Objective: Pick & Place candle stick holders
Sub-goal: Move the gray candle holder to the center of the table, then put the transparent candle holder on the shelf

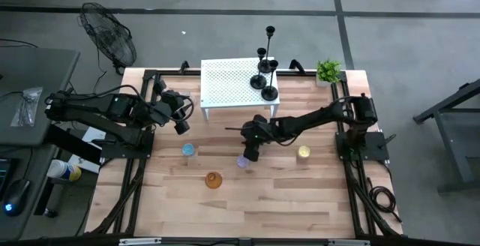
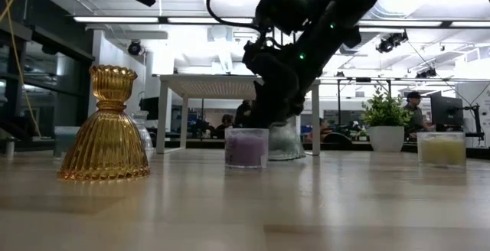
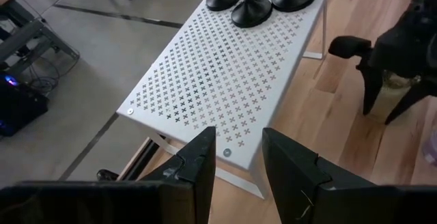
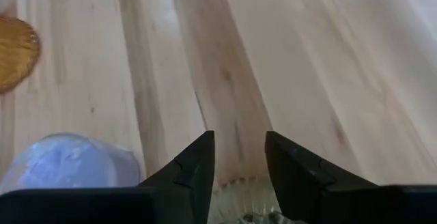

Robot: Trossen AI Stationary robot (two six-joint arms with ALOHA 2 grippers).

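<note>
On the pale wooden desk [image 1: 300, 201], a white perforated metal stand [image 1: 229, 85] sits at the far edge. Three slim black candlesticks [image 1: 266, 70] with round bases are clustered on the stand's right end.

The right gripper [image 1: 250, 153] reaches in from the right edge to the desk's middle, pointing down. In the right wrist view its jaws stand narrowly apart over a ribbed clear glass holder [image 4: 249, 200]; whether they grip the glass cannot be told. In the low view that clear glass holder [image 2: 286, 141] stands on the desk under the dark arm.

Just beside it sits a small lilac glass cup [image 1: 242, 161]. A ribbed amber glass holder [image 1: 214, 179] stands nearer the front edge. A small blue glass cup [image 1: 187, 150] lies toward the left, and a small yellow glass cup [image 1: 304, 153] toward the right.

The left gripper [image 1: 181, 123] hovers near the stand's left end, its jaws narrowly apart and holding nothing. A small green potted plant [image 1: 328, 71] occupies the far right corner.
</note>
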